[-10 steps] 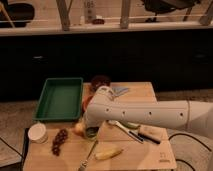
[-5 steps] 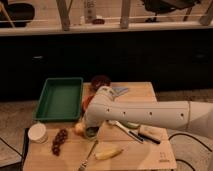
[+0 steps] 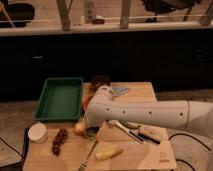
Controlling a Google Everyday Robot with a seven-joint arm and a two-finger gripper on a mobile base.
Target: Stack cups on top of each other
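Wood, pale and worn, makes the desk (image 3: 146, 93), which stands on a grey floor (image 3: 15, 107) before dark cabinets (image 3: 125, 55); a light counter with slanted posts runs above them. A green tray (image 3: 56, 118) sits at the desk's back left. In front of it stands a white tub (image 3: 37, 132), with dark grapes (image 3: 60, 141) just beside. A white arm (image 3: 150, 114) reaches in from the right across the desk. Its end effector (image 3: 91, 128) hangs low toward the front left, right over a dark cup (image 3: 93, 133); I cannot tell whether it is spread or pinching. A fork (image 3: 88, 156) lies near, a reddish bowl (image 3: 100, 81) behind.
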